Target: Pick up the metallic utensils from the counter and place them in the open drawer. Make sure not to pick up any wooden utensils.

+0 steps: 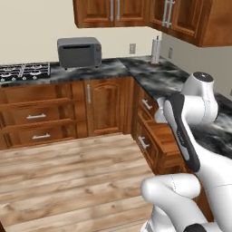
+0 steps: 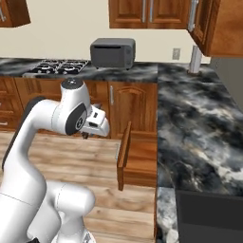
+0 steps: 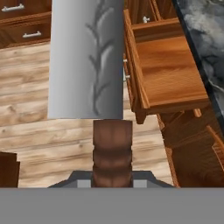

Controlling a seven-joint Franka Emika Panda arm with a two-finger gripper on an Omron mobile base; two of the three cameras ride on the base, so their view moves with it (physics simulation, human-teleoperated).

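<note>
The cleaver is held in the tool, whose jaws are closed narrowly on its dark reddish handle, the broad silver blade standing up the hand view away from the camera. It hangs over the wooden floor, beside the open drawer and not yet above it; the drawer's bare wooden bottom lies to the blade's right in that view. The step in hand appears to be carrying the cleaver to the drawer, and to do it well the arm should probably bring the blade across the front panel with room to spare, since that panel stands proud between the cleaver and the cavity. It seems wise to lower the cleaver inside the walls before releasing, with its long blade running along the drawer's length, so that it cannot catch a side or tip out onto the floor. The hand view alone gives the grip. The right base view shows the tool short of the drawer's front edge, and the marbled worktop beyond it; the left base view shows the drawer pulled out under that worktop, partly behind the arm.
</note>
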